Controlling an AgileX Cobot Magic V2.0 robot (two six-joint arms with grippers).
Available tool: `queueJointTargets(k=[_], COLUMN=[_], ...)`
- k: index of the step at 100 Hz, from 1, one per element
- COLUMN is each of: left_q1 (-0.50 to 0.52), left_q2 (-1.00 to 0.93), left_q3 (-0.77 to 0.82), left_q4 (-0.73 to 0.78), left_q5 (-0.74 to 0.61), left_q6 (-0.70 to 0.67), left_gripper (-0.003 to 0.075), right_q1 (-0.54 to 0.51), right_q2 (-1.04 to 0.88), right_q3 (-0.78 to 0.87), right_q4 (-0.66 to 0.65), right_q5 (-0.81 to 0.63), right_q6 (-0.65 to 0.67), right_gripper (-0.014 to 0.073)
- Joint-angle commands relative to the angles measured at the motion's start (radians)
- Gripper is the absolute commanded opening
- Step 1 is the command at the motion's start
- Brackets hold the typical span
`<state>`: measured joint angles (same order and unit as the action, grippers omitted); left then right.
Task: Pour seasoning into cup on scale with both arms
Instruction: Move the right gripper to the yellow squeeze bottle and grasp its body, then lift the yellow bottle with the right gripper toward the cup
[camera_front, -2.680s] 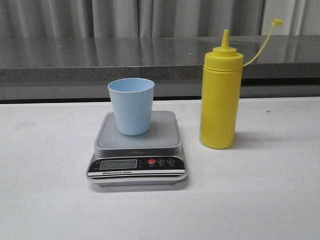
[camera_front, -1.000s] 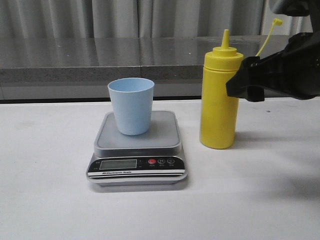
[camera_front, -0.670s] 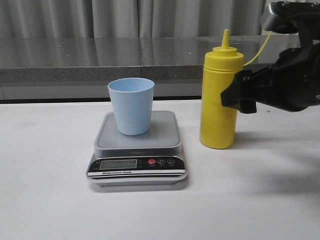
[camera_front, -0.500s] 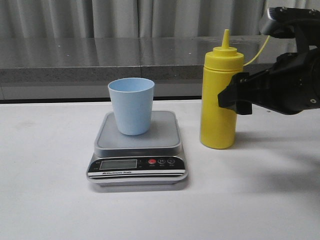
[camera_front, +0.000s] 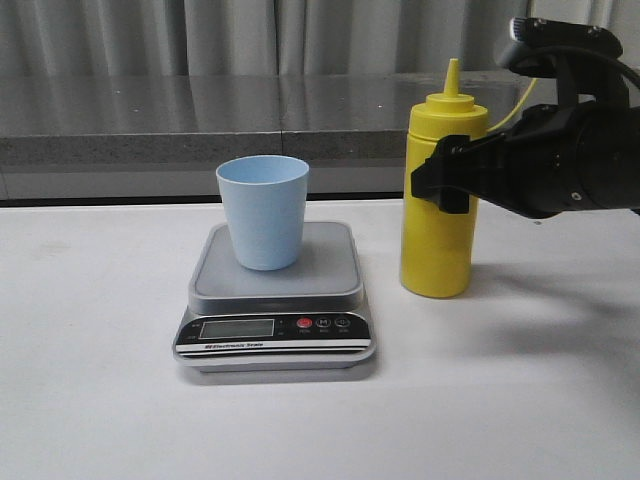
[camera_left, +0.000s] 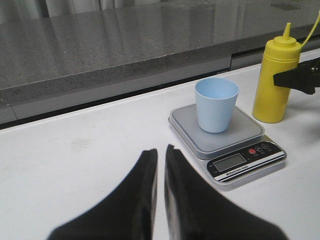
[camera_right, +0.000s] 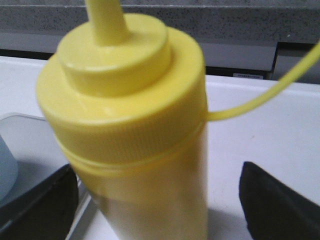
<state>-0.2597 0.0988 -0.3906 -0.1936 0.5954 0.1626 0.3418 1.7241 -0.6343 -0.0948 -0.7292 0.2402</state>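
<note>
On the right side of the table, the seasoning bottle (camera_front: 438, 190) stands upright just right of the scale (camera_front: 275, 300), and the right gripper (camera_right: 155, 200) has its fingers spread wide to either side of the bottle's upper body, below the ribbed collar; in the right wrist view there is a clear gap between each finger and the yellow wall, so nothing is clamped. The step in hand looks like the reach for the bottle, with the grasp itself not yet made. The next move calls for closing squarely on the body without tipping the bottle, then lifting and tilting the nozzle leftward over the cup (camera_front: 263, 211), which sits upright on the far part of the scale's grey platform. The small cap hangs off on its thin tether (camera_right: 260, 97), so the nozzle appears uncapped. Seen from the left wrist, the cup (camera_left: 216, 104) shows only pale blue inner wall; its bottom is hidden, so I cannot tell whether anything is in it. The bottle is opaque, so its fill level is unknown. The left gripper (camera_left: 160, 165) hangs over the near left of the table, well apart from the scale, its fingers nearly together with only a thin slit between them, holding nothing.
</note>
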Motion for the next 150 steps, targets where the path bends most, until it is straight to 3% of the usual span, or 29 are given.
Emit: queueJointTargets(k=[1,53,63,88,101,115,129,140,150], left_q1=[0.002,0.002,0.002,0.002,0.002,0.002,0.002,0.002,0.002], left_q2=[0.01,0.01,0.01,0.01,0.01,0.01,0.01,0.01,0.01], left_q3=[-0.026,-0.026,-0.026,-0.026,-0.026,-0.026,-0.026,-0.026,-0.026], left_q4=[-0.009,-0.009,-0.009,-0.009,-0.009,-0.009,-0.009,-0.009,-0.009], left_q5=[-0.085,-0.085,-0.085,-0.085,-0.085,-0.085,-0.085,-0.085,-0.085], left_q6=[-0.011,-0.011,-0.011,-0.011,-0.011,-0.011,-0.011,-0.011,-0.011], left_gripper=[0.0038,0.0038,0.0038,0.0038,0.0038,0.0038,0.0038,0.0038,0.0038], right_q1=[0.0,0.0,0.0,0.0,0.0,0.0,0.0,0.008,0.022], right_q2=[-0.012,0.095,0.095,0.095,0.094,0.057,-0.001,-0.017,-0.017], right_q3=[-0.049,-0.168,-0.168,-0.168,-0.168,-0.17,-0.218,-0.288,-0.36], right_q4=[-0.018,-0.059,-0.061,-0.065,-0.077,-0.094,-0.108,-0.201,-0.32], right_q5=[-0.087,-0.112,-0.112,-0.098,-0.101,-0.082,0.029,0.186,0.314], right_q6=[0.021,0.075,0.075,0.075,0.072,0.013,-0.119,-0.246,-0.284], right_gripper=[0.0646,0.0631,0.0539,0.0157,0.0044,-0.0004,-0.0008,-0.0008,-0.0008])
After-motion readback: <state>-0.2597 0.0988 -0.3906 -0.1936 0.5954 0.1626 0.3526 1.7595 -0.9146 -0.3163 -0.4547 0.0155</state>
